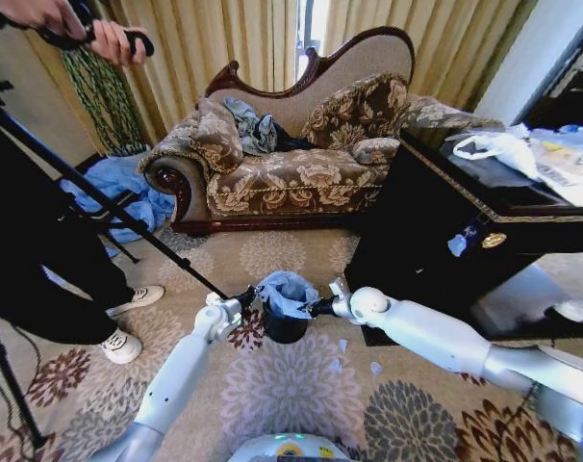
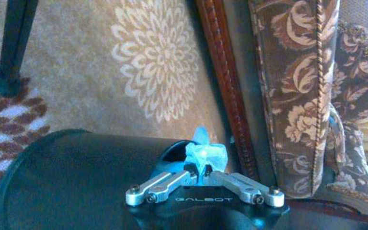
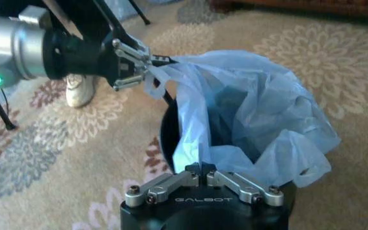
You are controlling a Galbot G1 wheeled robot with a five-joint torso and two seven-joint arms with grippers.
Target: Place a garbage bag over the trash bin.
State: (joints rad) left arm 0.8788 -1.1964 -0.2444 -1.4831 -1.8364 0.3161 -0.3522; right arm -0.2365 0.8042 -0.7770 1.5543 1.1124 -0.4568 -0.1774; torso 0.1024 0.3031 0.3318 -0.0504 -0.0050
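Bin (image 1: 284,325) rim partly hidden by the bag (image 1: 285,290); its black wall shows between the grippers. Bag pale blue, crinkled, bunched over the rim. Left gripper (image 1: 245,300) closed on one bag edge, right gripper (image 1: 317,308) closed on the opposite edge.

One trash bin (image 1: 284,325), one garbage bag (image 1: 286,290), two tools, the left tool (image 1: 247,298) and the right tool (image 1: 316,308), one sofa (image 1: 291,164), one dark table (image 1: 436,221).

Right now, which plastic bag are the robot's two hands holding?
The pale blue garbage bag in the black trash bin, pinched by left gripper and right gripper. The white bag lies untouched on the dark table.
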